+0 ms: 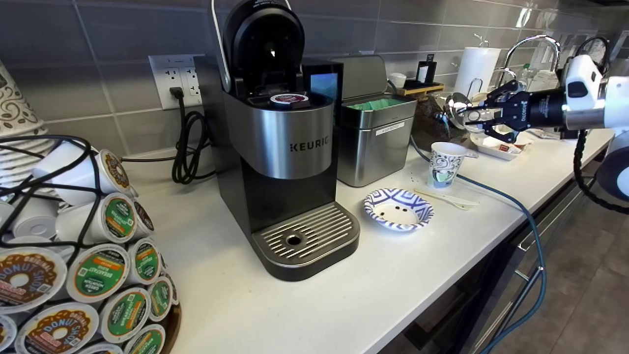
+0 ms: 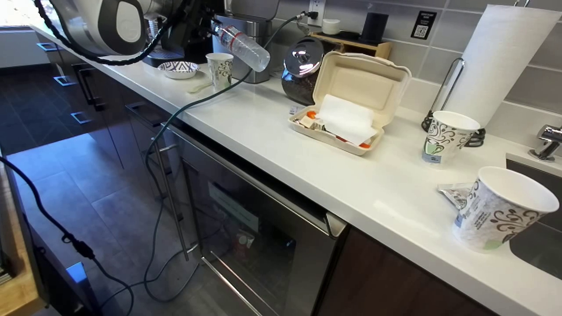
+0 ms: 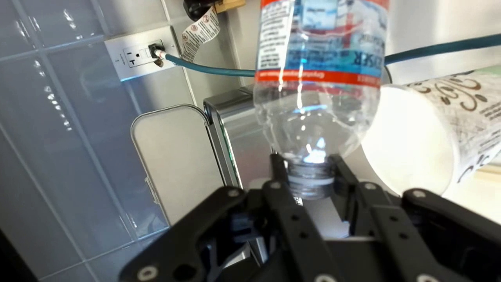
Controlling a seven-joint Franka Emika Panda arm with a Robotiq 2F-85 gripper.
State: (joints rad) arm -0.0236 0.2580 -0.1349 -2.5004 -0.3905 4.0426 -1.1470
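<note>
My gripper (image 3: 308,159) is shut on the bare threaded neck of a clear plastic bottle (image 3: 319,98) with a red and blue label. In an exterior view the bottle (image 2: 246,48) hangs tilted above the counter, its base lower than its neck and pointing away from the gripper (image 2: 210,27). Below and close by stands a patterned paper cup (image 1: 444,167), upright on the counter. The wrist view looks into the mouth of this cup (image 3: 411,145), right of the bottle. A steel bin (image 1: 378,142) with its lid raised stands behind, with green material inside.
A coffee maker (image 1: 280,137) stands with its top raised and a pod inside. Near it are a patterned bowl (image 1: 399,221), a coffee jar (image 2: 300,74) and a teal cable (image 2: 197,103) crossing the counter edge. Farther along are an open food box (image 2: 364,83) and more cups (image 2: 505,215).
</note>
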